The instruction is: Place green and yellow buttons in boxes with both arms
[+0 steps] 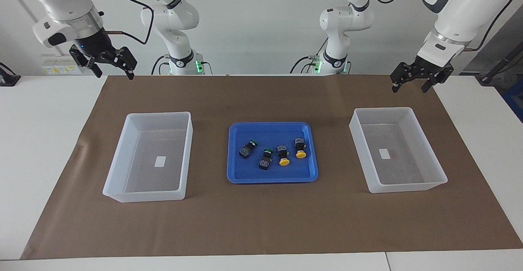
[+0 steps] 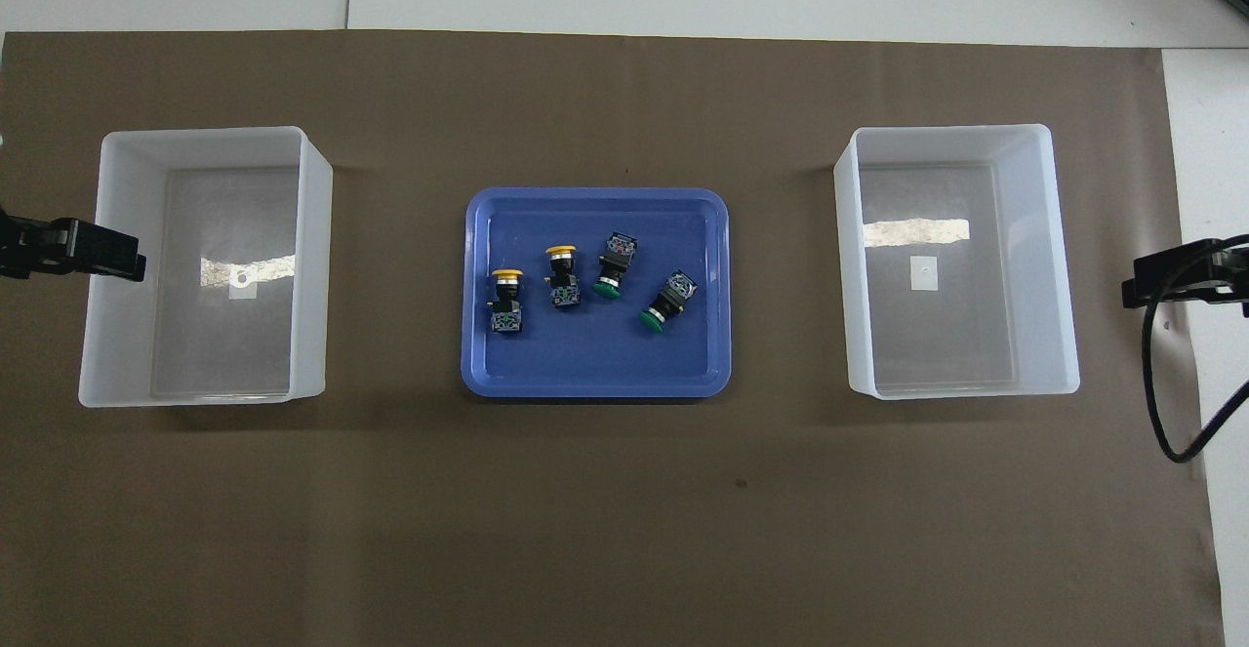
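Observation:
Two green buttons [image 1: 248,148] [image 1: 265,158] and two yellow buttons [image 1: 282,155] [image 1: 300,147] lie on their sides in a shallow blue tray [image 1: 269,124] at mid-table. In the overhead view the yellow ones [image 2: 506,301] [image 2: 562,276] are toward the left arm's end, the green ones [image 2: 612,266] [image 2: 668,301] toward the right arm's. One translucent box [image 1: 384,109] [image 2: 205,132] stands at the left arm's end, the other box [image 1: 159,115] [image 2: 946,128] at the right arm's end; each holds only a white label. My left gripper [image 1: 410,86] hangs open, high over its box's outer side. My right gripper [image 1: 114,72] hangs open over the mat's edge.
A brown mat [image 1: 261,222] covers the table under the tray and both boxes, with white tabletop [image 1: 41,140] around it. A black cable [image 2: 1166,403] loops down from the right arm beside its box.

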`<state>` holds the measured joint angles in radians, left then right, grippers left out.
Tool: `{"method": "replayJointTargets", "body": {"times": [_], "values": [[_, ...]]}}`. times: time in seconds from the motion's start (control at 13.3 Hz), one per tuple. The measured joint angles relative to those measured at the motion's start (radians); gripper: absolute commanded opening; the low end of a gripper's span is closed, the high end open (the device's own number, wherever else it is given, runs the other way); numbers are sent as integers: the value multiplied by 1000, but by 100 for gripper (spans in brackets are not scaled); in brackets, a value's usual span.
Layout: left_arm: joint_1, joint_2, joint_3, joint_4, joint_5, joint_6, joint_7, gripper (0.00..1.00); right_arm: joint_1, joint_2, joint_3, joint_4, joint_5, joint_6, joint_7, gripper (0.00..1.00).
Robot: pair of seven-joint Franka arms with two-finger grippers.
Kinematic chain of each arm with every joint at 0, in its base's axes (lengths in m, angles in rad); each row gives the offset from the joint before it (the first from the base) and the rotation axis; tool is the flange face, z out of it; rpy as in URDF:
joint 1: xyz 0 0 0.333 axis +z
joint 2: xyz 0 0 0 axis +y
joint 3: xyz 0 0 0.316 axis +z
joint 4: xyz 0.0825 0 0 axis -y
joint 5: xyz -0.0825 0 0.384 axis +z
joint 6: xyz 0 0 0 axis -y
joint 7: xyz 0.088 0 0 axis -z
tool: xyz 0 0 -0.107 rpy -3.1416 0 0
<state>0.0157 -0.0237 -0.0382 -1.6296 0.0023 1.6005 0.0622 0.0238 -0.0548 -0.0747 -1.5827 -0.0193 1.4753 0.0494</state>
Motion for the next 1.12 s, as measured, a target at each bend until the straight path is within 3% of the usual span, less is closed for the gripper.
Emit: {"method": "replayJointTargets", "body": {"times": [1.12], "values": [[1,0,0,0,0,-3,-3,100,0,0,0,-4,0,25,2,100]]}}
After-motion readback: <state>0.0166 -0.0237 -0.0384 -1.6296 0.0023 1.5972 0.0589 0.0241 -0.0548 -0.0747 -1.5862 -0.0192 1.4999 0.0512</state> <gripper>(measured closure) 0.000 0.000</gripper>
